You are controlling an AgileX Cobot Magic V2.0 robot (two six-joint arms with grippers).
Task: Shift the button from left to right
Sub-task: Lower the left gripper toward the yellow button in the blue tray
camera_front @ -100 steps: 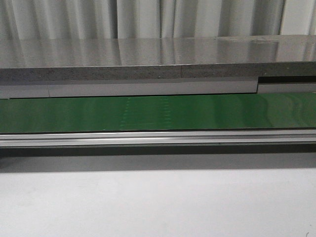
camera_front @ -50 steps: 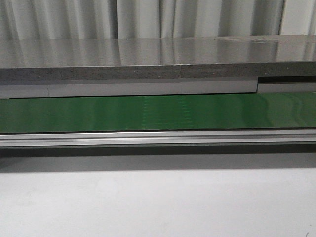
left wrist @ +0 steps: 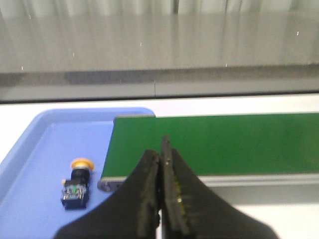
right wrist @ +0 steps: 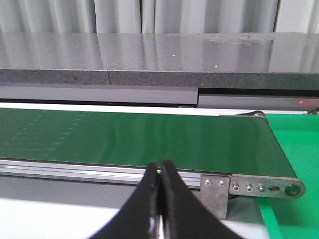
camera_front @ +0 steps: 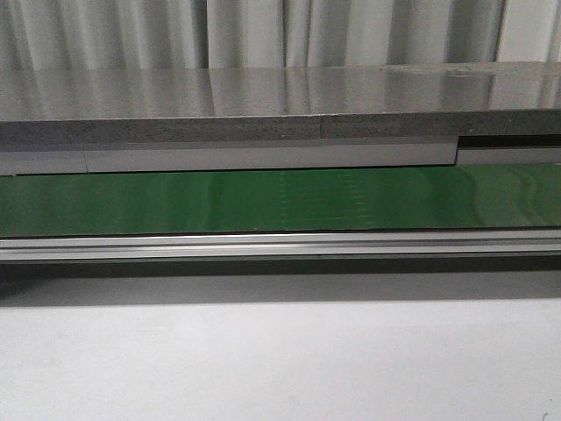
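The button [left wrist: 77,185] lies on its side in a blue tray [left wrist: 30,149] in the left wrist view, its yellow cap toward the far wall, its black body nearer the camera. My left gripper [left wrist: 160,152] is shut and empty, away from the button, over the near edge of the green conveyor belt [left wrist: 219,142]. My right gripper [right wrist: 160,169] is shut and empty in front of the belt's [right wrist: 134,137] metal rail near its right end. The front view shows no gripper and no button.
The green belt [camera_front: 280,200] runs left to right across the front view, with an aluminium rail [camera_front: 280,246] in front and a grey shelf [camera_front: 263,114] behind. A green surface [right wrist: 294,159] lies past the belt's right end bracket [right wrist: 259,188]. White tabletop [camera_front: 280,360] fills the foreground.
A faint pattern of dots on the belt has shifted to the right across the three front frames. Nothing else has visibly changed.
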